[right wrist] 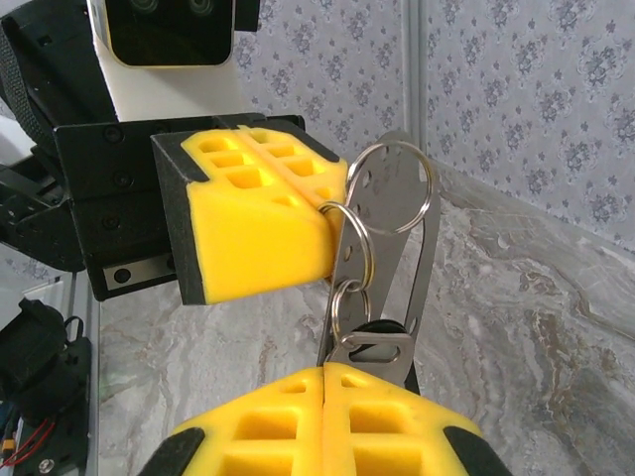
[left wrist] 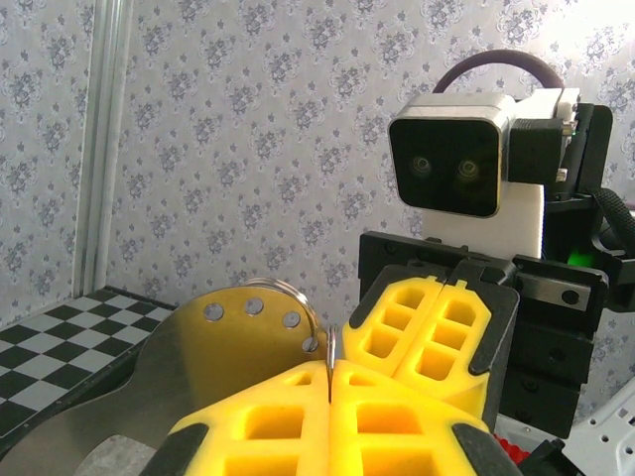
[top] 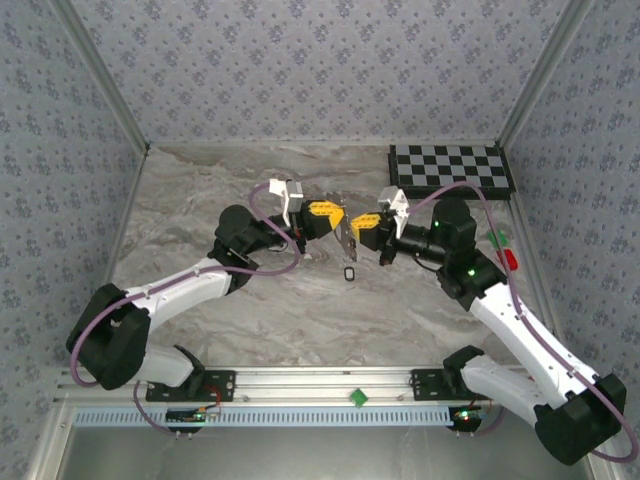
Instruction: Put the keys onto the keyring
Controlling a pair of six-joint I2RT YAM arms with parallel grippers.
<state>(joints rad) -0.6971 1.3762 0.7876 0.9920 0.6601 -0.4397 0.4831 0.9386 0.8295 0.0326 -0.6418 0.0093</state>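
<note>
Bright, even diffuse light; faint soft shadows; wrist views sharp, overhead grainier.

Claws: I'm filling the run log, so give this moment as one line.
left claw: shut on ring | right claw: shut at plate foot | ring: linked to plate, aloft | also aloft: small dark loop

You have walls (top: 300, 70) of grey floral wallpaper around you; below, an evenly lit grey marbled tabletop (top: 190, 190) with a checkerboard (top: 450, 168) in its far right corner.
</note>
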